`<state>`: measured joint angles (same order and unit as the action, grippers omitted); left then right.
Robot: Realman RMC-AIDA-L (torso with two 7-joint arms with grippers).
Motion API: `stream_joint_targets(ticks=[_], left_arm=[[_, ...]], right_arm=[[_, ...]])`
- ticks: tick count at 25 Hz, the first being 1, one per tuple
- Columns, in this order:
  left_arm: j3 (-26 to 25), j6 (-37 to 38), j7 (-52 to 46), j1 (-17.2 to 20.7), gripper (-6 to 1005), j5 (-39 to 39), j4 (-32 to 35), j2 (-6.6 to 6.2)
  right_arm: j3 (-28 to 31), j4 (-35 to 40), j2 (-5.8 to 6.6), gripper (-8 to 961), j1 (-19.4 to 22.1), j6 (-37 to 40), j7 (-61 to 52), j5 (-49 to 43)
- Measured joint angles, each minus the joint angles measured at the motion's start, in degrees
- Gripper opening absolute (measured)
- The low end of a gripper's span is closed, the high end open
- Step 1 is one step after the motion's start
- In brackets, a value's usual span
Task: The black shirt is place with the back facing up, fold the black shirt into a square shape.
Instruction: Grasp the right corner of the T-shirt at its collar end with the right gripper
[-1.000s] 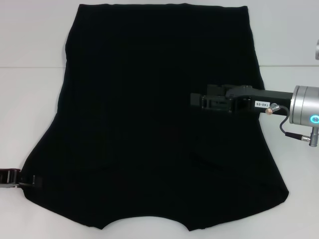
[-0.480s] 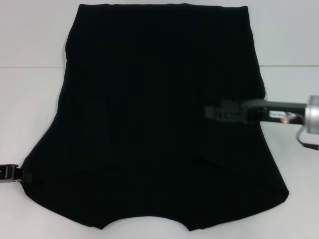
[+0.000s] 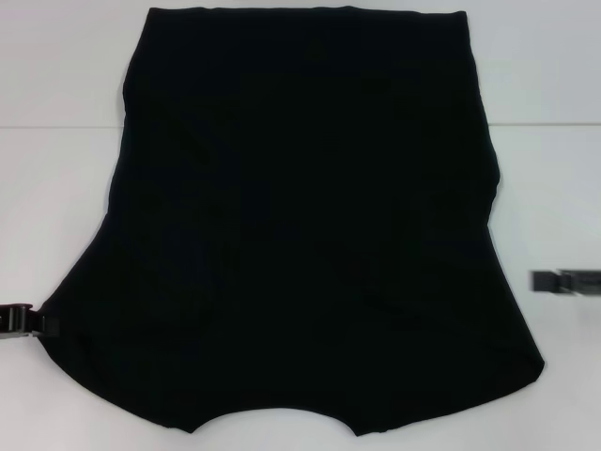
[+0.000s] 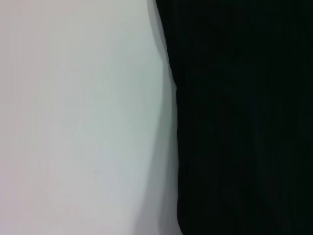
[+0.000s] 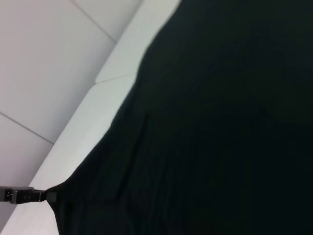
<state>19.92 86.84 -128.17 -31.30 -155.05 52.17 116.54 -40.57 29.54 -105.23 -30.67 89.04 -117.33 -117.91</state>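
The black shirt (image 3: 310, 225) is spread out flat, plain black all over, no print to be seen on the upward side. A straight edge is laid along the far side, and the cloth gets wider toward the near side, where a curved cutout is seen in the near edge. The near left corner reaches almost to the scene's left edge. A few soft creases can be made out in the fabric, otherwise it's pretty smooth.
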Motion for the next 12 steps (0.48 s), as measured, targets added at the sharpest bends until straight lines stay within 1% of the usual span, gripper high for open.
stream_joint_targets(ticks=[1, 3, 6, 9, 12], left_arm=[[0.0, 0.0, 0.2, 0.1, 27, 0.2, -0.1, 0.00], [0.0, 0.0, 0.5, 0.1, 28, 0.6, -0.1, 0.00], [0.1, 0.0, 0.8, 0.2, 28, 0.7, -0.1, 0.00], [0.1, -0.1, 1.2, 0.2, 28, 0.9, -0.2, 0.04], [0.2, -0.1, 1.5, 0.2, 28, 1.0, -0.2, 0.04]], right_arm=[[0.2, 0.0, 0.64, 915, 0.9, 0.8, -0.9, -0.1], [0.5, 0.1, 1.43, 915, 2.1, 1.7, -2.3, -0.5], [0.7, 0.2, 1.81, 913, 3.0, 1.5, -3.4, -3.0], [0.8, -0.2, 1.36, 912, 2.9, 0.8, -3.5, -5.6], [0.7, -0.5, 0.24, 911, 2.1, -0.1, -3.5, -8.3]])
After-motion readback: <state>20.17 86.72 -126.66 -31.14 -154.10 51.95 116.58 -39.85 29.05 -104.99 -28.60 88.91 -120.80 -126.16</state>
